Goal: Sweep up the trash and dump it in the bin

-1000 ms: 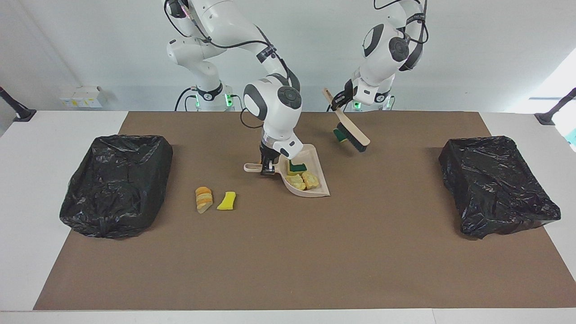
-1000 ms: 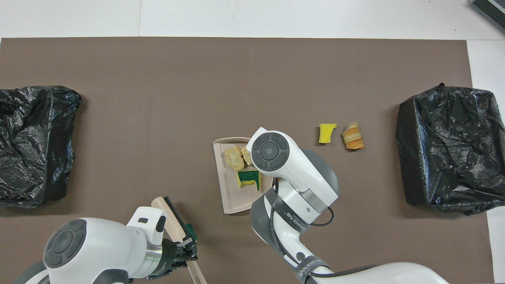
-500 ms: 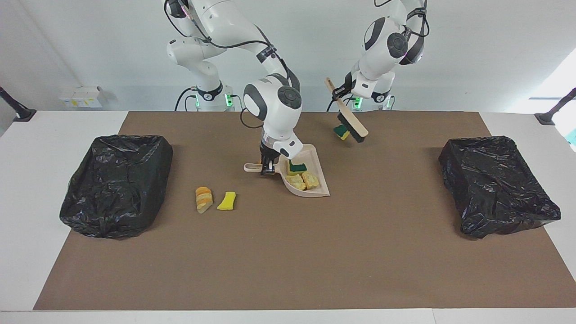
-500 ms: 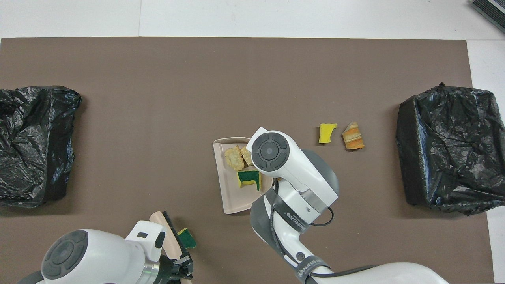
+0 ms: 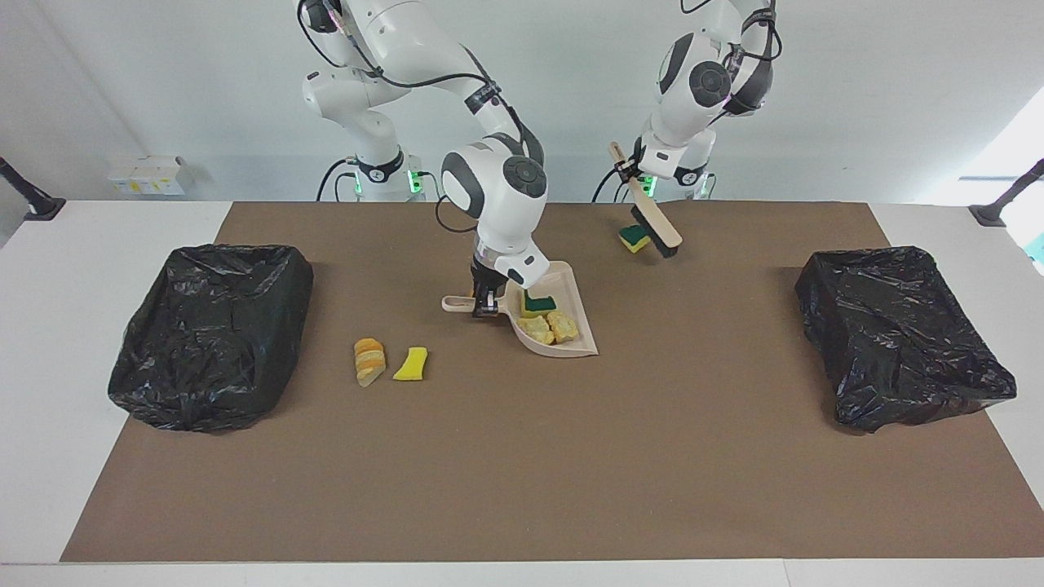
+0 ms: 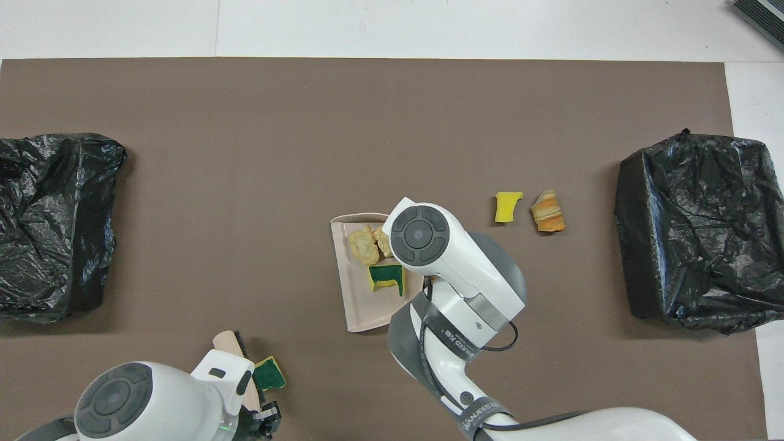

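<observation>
While gripped — dustpan (image 5: 563,322), brush (image 5: 655,222), loose scraps (image 5: 391,361).

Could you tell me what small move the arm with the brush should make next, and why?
Probably sweep the sponge bit toward the dustpan. The left gripper holds the brush with its bristles beside that bit, which lies apart from the pan that the right gripper holds by the handle.
</observation>
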Robot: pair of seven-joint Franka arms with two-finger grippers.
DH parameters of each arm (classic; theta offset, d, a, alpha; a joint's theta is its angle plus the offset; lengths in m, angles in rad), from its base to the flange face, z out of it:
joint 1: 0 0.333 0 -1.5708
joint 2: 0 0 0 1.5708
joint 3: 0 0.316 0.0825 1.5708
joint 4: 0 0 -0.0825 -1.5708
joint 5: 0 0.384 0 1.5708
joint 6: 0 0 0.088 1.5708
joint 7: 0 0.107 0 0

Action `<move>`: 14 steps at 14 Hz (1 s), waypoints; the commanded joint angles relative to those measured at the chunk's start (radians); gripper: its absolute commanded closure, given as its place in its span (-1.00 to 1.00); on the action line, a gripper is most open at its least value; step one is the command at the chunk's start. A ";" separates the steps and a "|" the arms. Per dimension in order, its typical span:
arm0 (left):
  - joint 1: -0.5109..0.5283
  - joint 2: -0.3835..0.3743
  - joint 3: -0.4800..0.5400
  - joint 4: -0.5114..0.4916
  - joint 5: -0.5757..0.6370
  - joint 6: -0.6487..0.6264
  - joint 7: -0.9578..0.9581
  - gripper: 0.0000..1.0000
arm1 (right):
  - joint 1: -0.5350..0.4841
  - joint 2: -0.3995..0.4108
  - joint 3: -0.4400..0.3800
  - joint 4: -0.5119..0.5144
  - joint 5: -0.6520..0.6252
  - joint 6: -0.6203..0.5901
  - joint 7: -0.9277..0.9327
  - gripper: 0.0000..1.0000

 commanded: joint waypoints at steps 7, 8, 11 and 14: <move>0.060 -0.044 -0.013 -0.121 0.035 0.106 0.161 1.00 | -0.015 -0.003 0.008 -0.025 0.014 0.052 0.002 1.00; 0.052 -0.025 -0.013 -0.127 0.035 0.150 0.161 1.00 | -0.015 -0.003 0.008 -0.025 0.014 0.052 0.002 1.00; 0.041 0.066 -0.017 -0.123 0.034 0.284 0.167 1.00 | -0.015 -0.003 0.008 -0.026 0.014 0.052 0.004 1.00; 0.003 0.121 -0.018 -0.106 -0.006 0.393 0.167 1.00 | -0.015 -0.003 0.008 -0.026 0.014 0.052 0.004 1.00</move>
